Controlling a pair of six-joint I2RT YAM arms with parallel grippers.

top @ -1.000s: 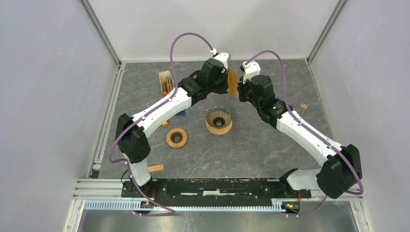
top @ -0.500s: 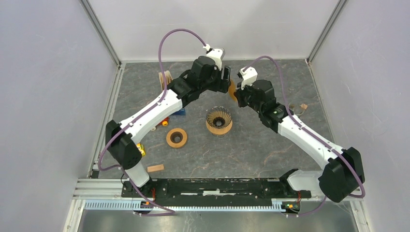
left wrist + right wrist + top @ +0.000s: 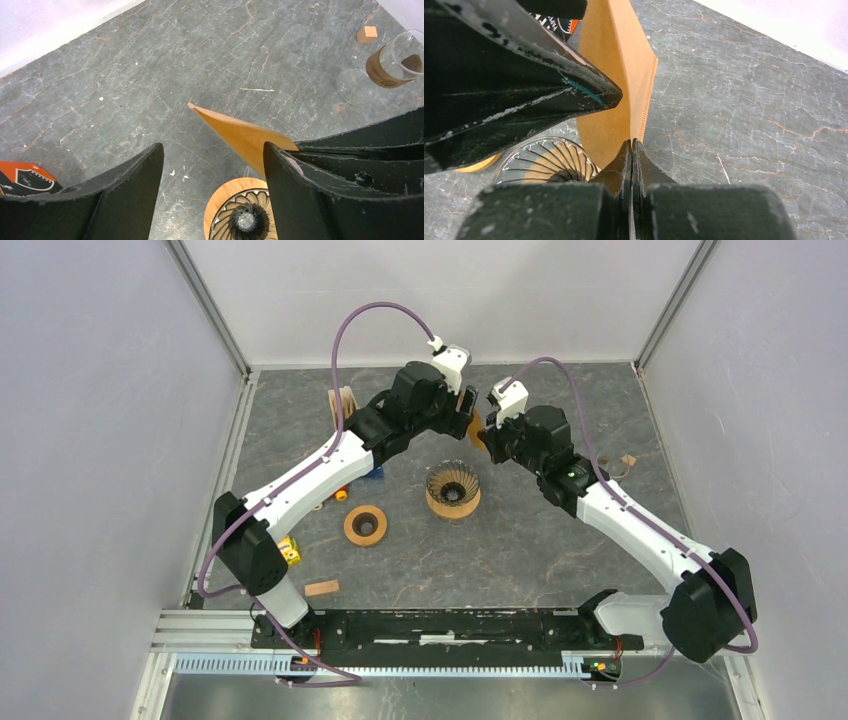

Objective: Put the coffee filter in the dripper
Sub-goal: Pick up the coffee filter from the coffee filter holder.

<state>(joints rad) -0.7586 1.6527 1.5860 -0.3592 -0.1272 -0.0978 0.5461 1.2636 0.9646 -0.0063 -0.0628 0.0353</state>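
The right gripper [image 3: 631, 144] pinches the upright brown coffee filter [image 3: 616, 75] by its edge, the dripper [image 3: 541, 161] visible lower left.

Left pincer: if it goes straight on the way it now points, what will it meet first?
Probably the coffee filter, held by the right pincer; its corner lies right ahead. Depth is unclear, so the left pincer may pass it and reach the table.

From above, the coffee filter [image 3: 477, 427] shows only as a brown sliver between the two wrists. In the left wrist view, its lower end is hidden behind the left gripper [image 3: 212, 146]. The bottom edge cuts off the dripper [image 3: 239, 212], and the right edge cuts off the glass carafe [image 3: 395, 62].
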